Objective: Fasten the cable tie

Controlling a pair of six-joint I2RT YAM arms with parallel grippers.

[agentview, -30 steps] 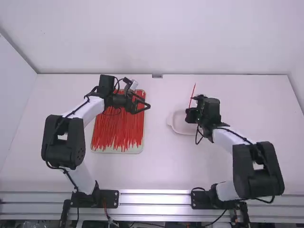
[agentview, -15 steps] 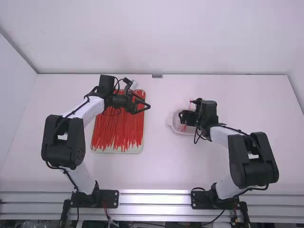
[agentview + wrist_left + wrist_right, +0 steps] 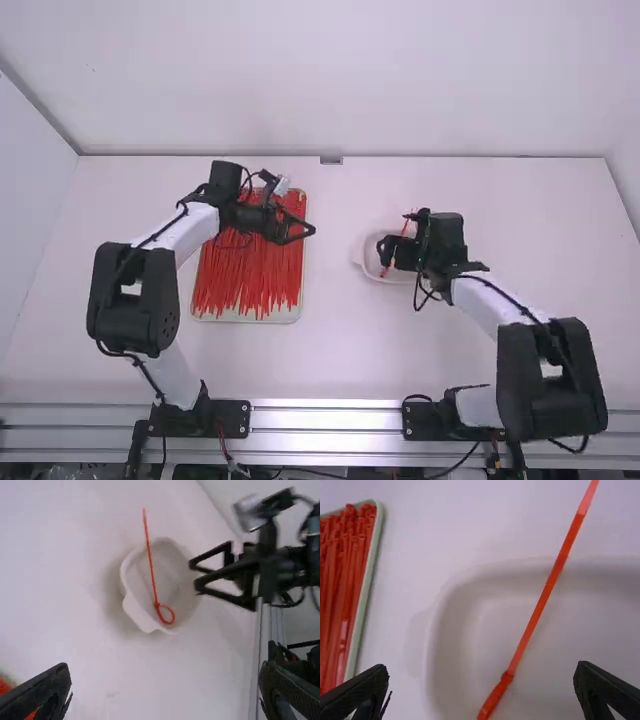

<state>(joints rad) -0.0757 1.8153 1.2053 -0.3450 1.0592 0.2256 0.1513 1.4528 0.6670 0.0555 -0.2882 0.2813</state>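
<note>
White surface, centre right — looped red plastic cable tie lying in shallow white dish; right tool spread open beside, left tool likewise apart. Risk — overhanging tail snagged, flicked out.

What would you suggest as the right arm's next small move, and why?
Probably draw the right gripper back from the white dish: its jaws stand open, and the red cable tie, already looped, lies in the dish apart from them.

White table, matte. Plain white back wall w/ side panel at L. Aluminium extrusion rail along front edge. Lighting even, diffuse.
</note>
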